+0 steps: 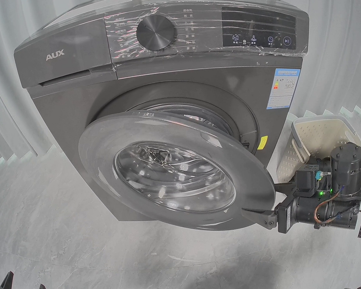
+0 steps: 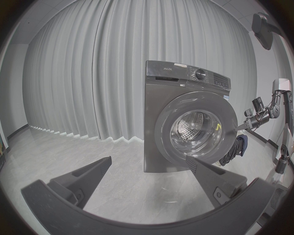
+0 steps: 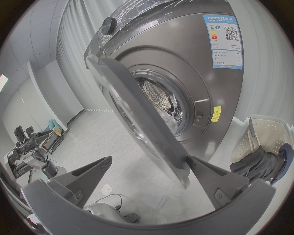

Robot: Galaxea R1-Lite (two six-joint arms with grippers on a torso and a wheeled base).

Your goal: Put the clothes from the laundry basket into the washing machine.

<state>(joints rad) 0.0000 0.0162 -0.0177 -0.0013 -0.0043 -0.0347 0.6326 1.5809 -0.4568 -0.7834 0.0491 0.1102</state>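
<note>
The right gripper (image 3: 147, 159) is hanging with fingers spread wide, the rim of the washing machine's (image 1: 79, 102) half-open door (image 3: 134, 122) between them, while dark clothes (image 3: 260, 165) are lying draped over the laundry basket (image 1: 318, 133) just right of the machine, and the left gripper (image 2: 147, 158) is hovering released, well apart.

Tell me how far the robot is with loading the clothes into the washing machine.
Done: the door is partly open. In hand: the open right gripper straddles the door's edge. Remaining: the dark clothes hang over the rim of the laundry basket, and none shows in the drum; the left gripper is open and empty.
</note>
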